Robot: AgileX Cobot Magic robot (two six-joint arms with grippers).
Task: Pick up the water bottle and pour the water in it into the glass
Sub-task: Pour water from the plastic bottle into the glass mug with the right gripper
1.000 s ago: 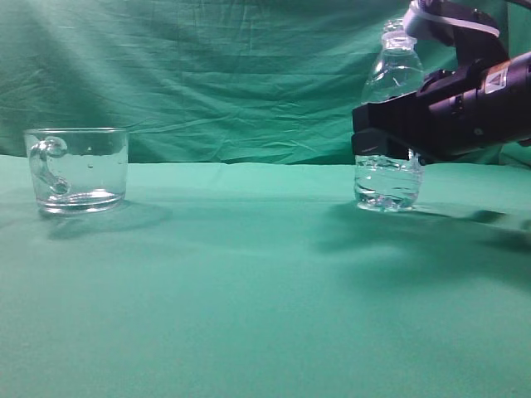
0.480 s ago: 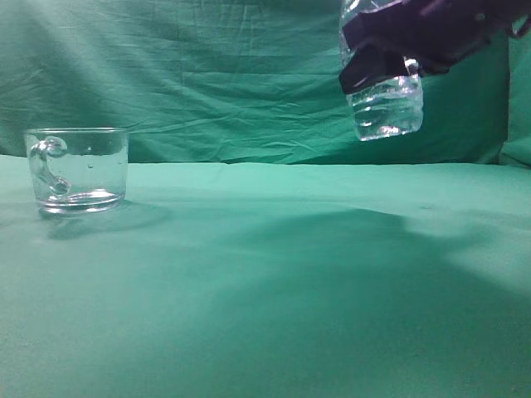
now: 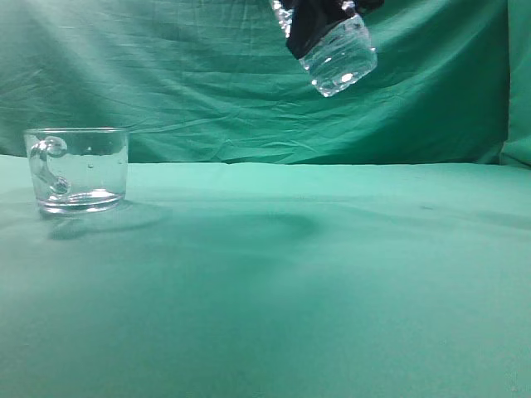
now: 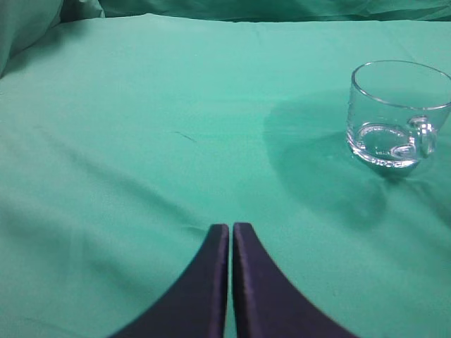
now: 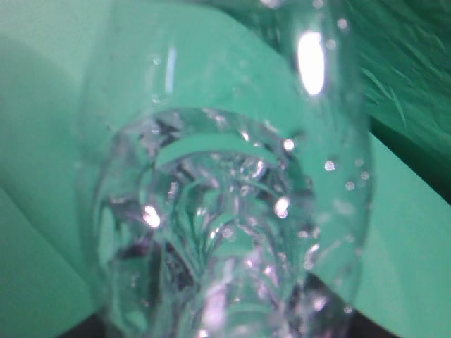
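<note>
The water bottle (image 3: 338, 58) hangs high at the top middle of the exterior view, tilted, with its ribbed base down to the right and its neck out of frame. My right gripper (image 3: 317, 20) is shut on it at the top edge. In the right wrist view the bottle (image 5: 225, 211) fills the frame and hides the fingers; clear water glints inside it. The glass (image 3: 77, 168) stands upright on the cloth at the far left, well apart from the bottle. My left gripper (image 4: 231, 229) is shut and empty, low over the cloth, with the glass (image 4: 396, 114) ahead to its right.
A green cloth (image 3: 274, 290) covers the table and a green backdrop (image 3: 191, 75) hangs behind it. The bottle's shadow lies on the cloth near the middle (image 3: 274, 225). The left arm does not show in the exterior view.
My right gripper has lifted the bottle off the cloth at the right, carried it up and to the left, and tilted it. The glass and the left gripper have not moved.
</note>
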